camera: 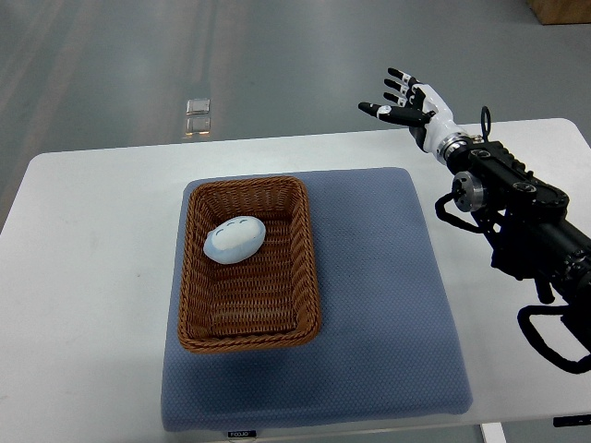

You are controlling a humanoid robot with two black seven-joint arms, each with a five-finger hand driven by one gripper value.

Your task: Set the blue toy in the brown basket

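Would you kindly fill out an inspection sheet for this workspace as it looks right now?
Surface: white table with a blue-grey padded mat laid on it.
Job's things: pale blue egg-shaped soft toy lies inside the brown woven wicker basket, toward its far end; the basket sits on the mat's left part.
Clutter: nothing seen on the table.
Hands: right hand raised beyond the table's far right edge, fingers spread, holding nothing; left hand not in view.
Cables: black cable loops along the right arm.
Surroundings: grey floor; small shiny square object on the floor beyond the table; brown box corner at the top right.
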